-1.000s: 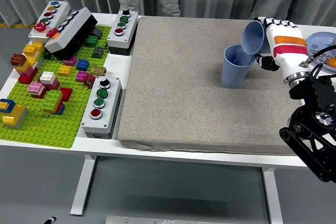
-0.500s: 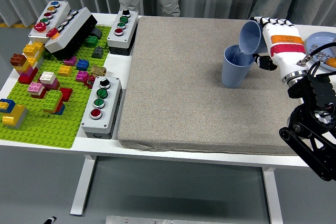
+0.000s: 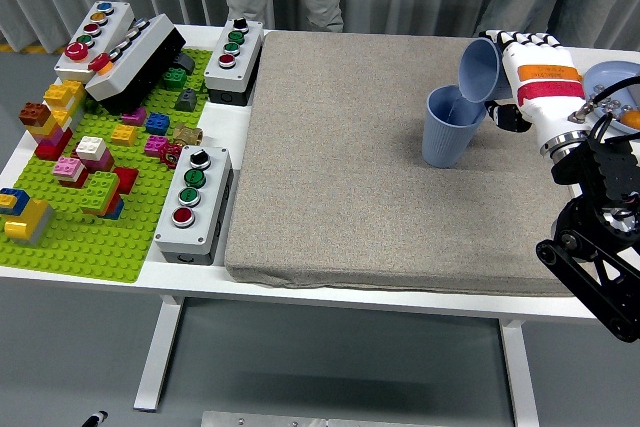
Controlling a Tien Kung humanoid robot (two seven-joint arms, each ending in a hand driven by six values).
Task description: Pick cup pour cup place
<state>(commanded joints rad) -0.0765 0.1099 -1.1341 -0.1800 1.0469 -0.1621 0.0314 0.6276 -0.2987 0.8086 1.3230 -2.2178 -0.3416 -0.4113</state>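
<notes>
Tilted cup (image 3: pixel 481 70) barely shifted, two blue cups, one robot hand (image 3: pixel 527 82)

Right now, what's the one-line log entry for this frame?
phase: pour | right hand: holds tilted cup over upright cup | surface: grey mat

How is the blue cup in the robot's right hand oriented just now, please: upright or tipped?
Tipped. The held cup leans in the right hand, mouth angled down over the standing cup on the mat.
</notes>
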